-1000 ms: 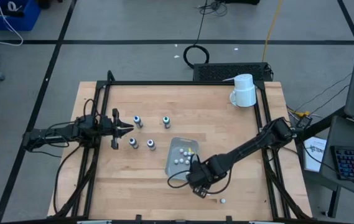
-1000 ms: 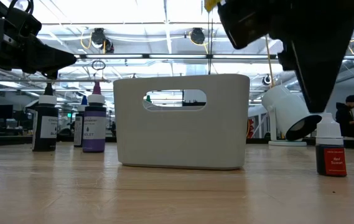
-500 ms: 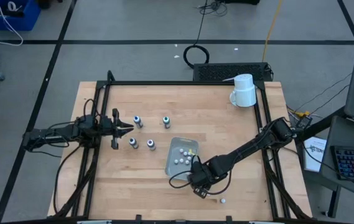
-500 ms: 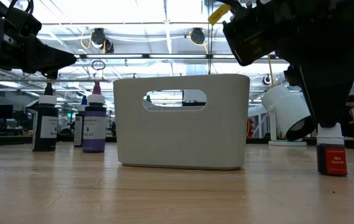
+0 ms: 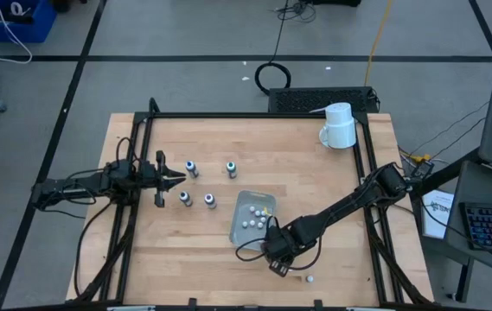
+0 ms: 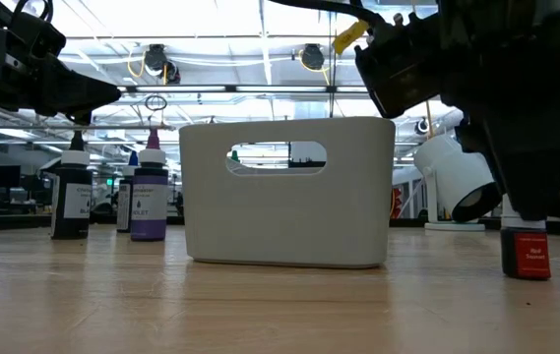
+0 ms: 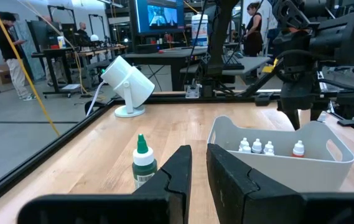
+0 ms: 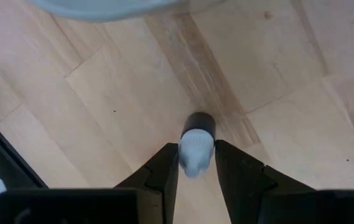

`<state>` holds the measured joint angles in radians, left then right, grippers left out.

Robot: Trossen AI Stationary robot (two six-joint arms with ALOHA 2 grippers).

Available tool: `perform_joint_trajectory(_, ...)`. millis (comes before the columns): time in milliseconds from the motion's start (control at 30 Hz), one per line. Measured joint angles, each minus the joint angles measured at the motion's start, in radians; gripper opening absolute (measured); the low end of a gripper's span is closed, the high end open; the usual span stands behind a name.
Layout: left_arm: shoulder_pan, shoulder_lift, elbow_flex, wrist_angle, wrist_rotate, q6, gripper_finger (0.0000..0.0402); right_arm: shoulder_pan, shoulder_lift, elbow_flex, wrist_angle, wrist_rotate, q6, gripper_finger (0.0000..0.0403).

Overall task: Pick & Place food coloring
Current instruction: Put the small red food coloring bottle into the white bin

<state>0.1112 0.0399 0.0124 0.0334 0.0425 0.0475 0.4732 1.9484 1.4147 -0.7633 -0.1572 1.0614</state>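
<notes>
Four food coloring bottles (image 5: 191,168) (image 5: 231,168) (image 5: 185,199) (image 5: 209,201) stand on the wooden table. Several more stand inside the white bin (image 5: 237,226). A red-labelled bottle (image 6: 526,254) with a white cap (image 8: 195,152) stands on its base near the table's near edge. My right gripper (image 8: 196,149) points steeply down over it, open, one finger on each side of the cap. My left gripper (image 5: 181,180) hovers level and slightly open at the table's left, just short of the four bottles. My right gripper comes from above with its fingers (image 8: 169,163) close on either side of the red bottle's white cap (image 8: 196,142). I cannot tell whether they touch it. The bottle stands upright on the table.
A white lamp (image 5: 339,125) sits at the far right corner. A small white piece (image 5: 310,279) lies near the near edge, right of my right gripper. A black frame (image 5: 133,155) runs along the table's sides. Bare wood lies near left.
My right gripper has sunk onto the red-labelled bottle, so that its fingers now cover most of the white cap in the low view. The bottle has stayed standing in place.
</notes>
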Motion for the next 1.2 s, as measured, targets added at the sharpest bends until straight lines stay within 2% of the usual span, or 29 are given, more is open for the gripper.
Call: perform_joint_trajectory(1200,0.000,0.000,0.000,0.000,0.000,0.000,0.0058,-0.009,0.000,0.000,0.001,0.058,-0.045,0.0088)
